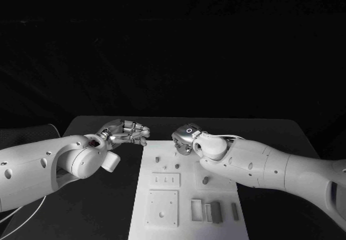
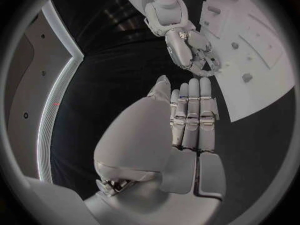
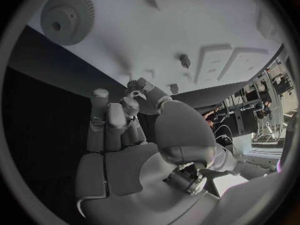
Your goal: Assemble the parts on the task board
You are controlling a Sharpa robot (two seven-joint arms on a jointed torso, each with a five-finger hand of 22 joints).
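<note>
My head cam looks down over the task board [image 1: 189, 200]; both wrist cams sit close behind their hands, sharing that board.

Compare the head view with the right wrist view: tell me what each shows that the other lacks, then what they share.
Head view alone: the left hand, fingers curled with nothing in them, beside the board's far-left corner, and the upright rectangular blocks at the board's near end.
Right wrist view alone: a large gear lying flat on the board.
Both: the white task board, its raised square plates, small pegs, and the right hand.
</note>
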